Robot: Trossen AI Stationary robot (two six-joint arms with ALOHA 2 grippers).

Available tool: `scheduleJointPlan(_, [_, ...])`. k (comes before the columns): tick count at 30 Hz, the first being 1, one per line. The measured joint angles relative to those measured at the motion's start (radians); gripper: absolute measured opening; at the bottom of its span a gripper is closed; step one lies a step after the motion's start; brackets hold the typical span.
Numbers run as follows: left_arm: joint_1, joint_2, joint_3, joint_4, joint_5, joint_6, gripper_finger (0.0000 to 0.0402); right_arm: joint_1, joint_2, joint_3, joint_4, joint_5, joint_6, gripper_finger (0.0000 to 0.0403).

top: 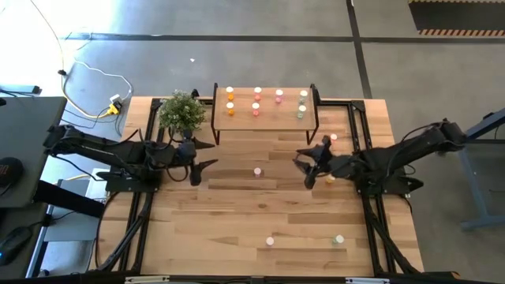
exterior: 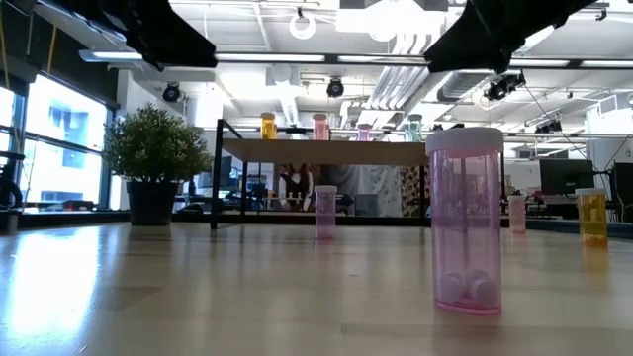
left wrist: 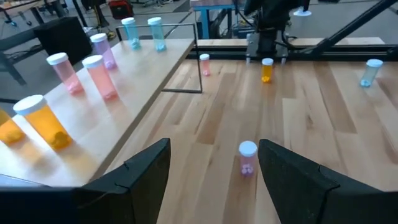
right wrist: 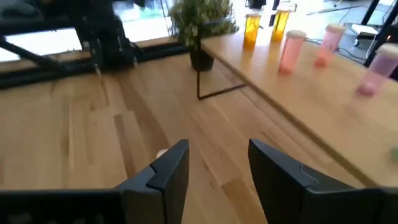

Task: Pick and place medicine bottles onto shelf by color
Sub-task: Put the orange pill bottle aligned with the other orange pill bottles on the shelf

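Observation:
The shelf [top: 266, 120] stands at the table's far side with several orange, pink and pale green bottles upright on its top [left wrist: 74, 118]. Loose bottles stand on their bases on the table: a pink one [top: 257, 171] in the middle, an orange one [top: 330, 179], a pink one [top: 334, 138], and a pink [top: 270, 241] and a green one [top: 339, 239] near the near edge. My left gripper [top: 201, 155] hovers open left of the middle pink bottle [left wrist: 247, 157]. My right gripper [top: 308, 162] hovers open right of it, beside the orange bottle.
A green potted plant [top: 182, 112] stands at the shelf's left end, close to my left arm. The shelf's black legs [left wrist: 198, 62] reach down to the table. In the low view a pink bottle [exterior: 465, 222] stands close to the camera.

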Motion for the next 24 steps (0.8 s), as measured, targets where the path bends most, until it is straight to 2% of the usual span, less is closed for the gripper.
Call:
scheduleJointPlan(7, [0.011, 0.000, 0.000, 0.000, 0.000, -0.009, 0.0234, -0.009, -0.118, 0.000, -0.086, 0.000, 0.017, 0.0158])
scheduleJointPlan(14, [0.005, 0.000, 0.000, -0.015, 0.048, -0.100, 0.0234, -0.008, -0.145, 0.000, -0.217, -0.047, 0.129, 0.0158])
scheduleJointPlan(20, [-0.023, 0.001, 0.000, -0.032, 0.145, -0.184, 0.0234, -0.008, -0.145, 0.000, -0.244, -0.178, 0.238, 0.0158])
scheduleJointPlan(24, [-0.065, 0.001, 0.000, -0.033, 0.189, -0.201, 0.0234, 0.022, -0.143, 0.000, -0.215, -0.241, 0.248, 0.0158])
